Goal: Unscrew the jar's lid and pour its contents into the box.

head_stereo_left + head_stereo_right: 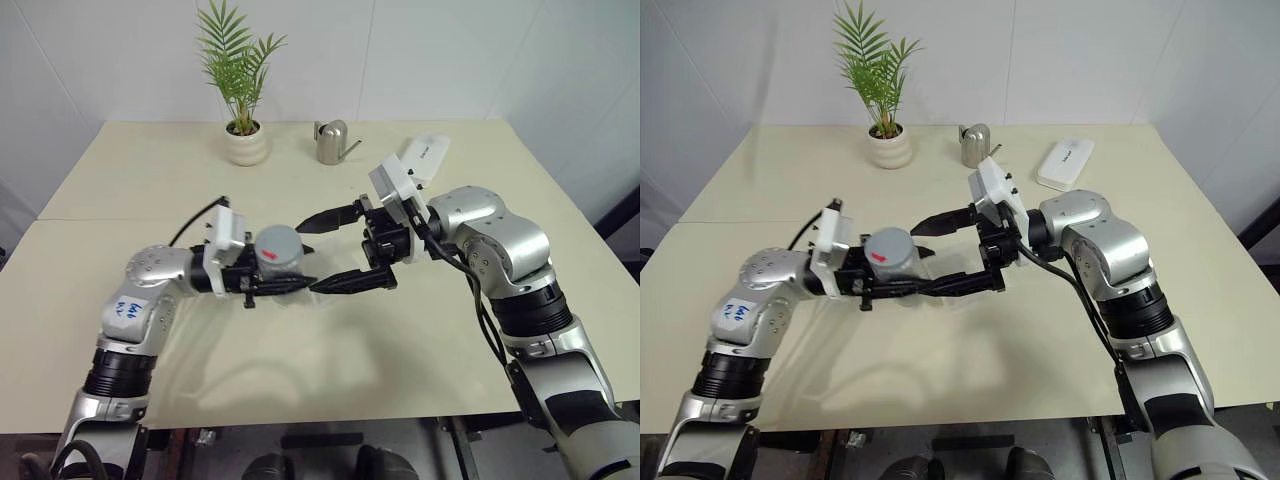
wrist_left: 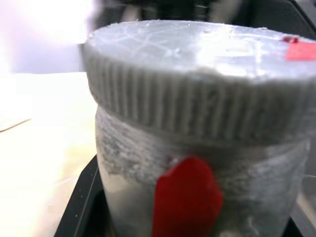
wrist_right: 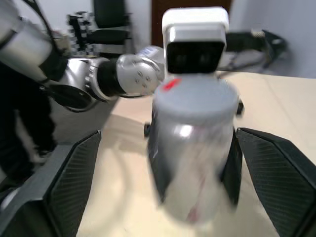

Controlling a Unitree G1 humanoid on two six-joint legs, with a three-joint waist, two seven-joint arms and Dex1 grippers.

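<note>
Above the pale surface [image 1: 330,350], the jar [image 1: 890,262] is clamped upright in the left gripper [image 1: 280,283], so that its lid [image 1: 277,243] is presented to the right gripper [image 1: 325,253], whose fingers [image 1: 352,281] are spread wide apart.

both head eyes are looking down over the table [image 1: 330,360] from above, sharing it. the left wrist camera is sitting very close to the jar [image 2: 197,187]; the right wrist camera is facing it from slightly farther.
</note>
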